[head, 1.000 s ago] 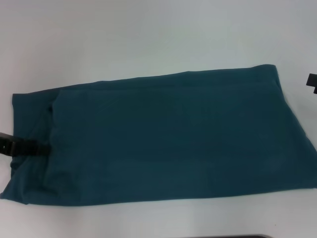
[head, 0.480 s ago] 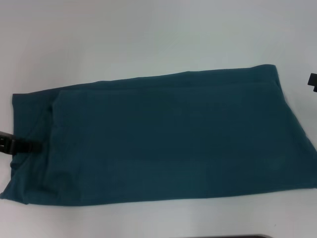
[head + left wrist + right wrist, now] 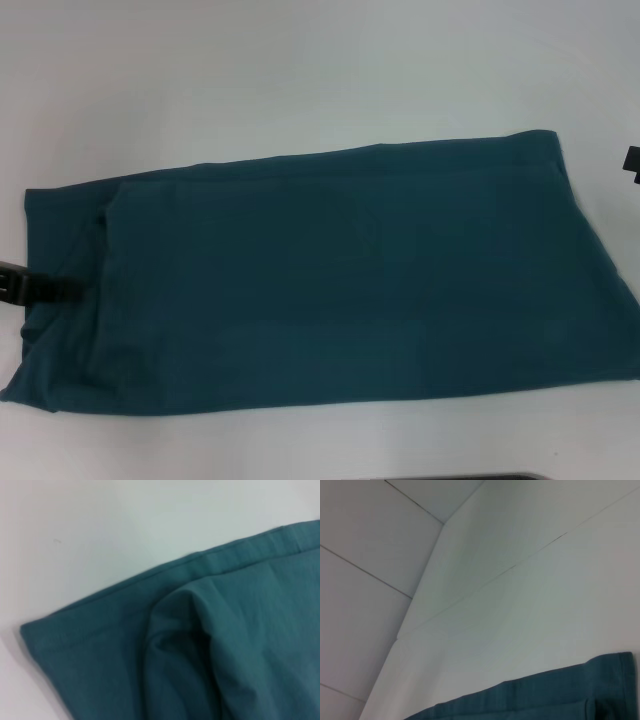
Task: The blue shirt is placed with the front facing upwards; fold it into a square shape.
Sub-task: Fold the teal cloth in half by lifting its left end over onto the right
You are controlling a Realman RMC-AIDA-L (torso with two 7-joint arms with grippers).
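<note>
The blue shirt (image 3: 340, 280) lies flat on the white table (image 3: 300, 70), folded into a long band running left to right, with no print showing. A folded-over layer ends near its left end. My left gripper (image 3: 45, 289) reaches in from the left edge of the head view, its dark tip lying over the shirt's left border. The left wrist view shows a hemmed corner of the shirt (image 3: 225, 630) with a soft crease in the upper layer. Only a dark bit of my right gripper (image 3: 632, 160) shows at the right edge, beside the shirt's far right corner (image 3: 545, 695).
White tabletop surrounds the shirt on all sides. In the right wrist view the table (image 3: 520, 605) meets a pale panelled wall (image 3: 370, 555) behind it. A thin dark strip (image 3: 450, 477) shows at the bottom edge of the head view.
My left gripper has drawn back to the left, so less of it lies over the shirt's left end. The shirt and the right arm have not moved.
</note>
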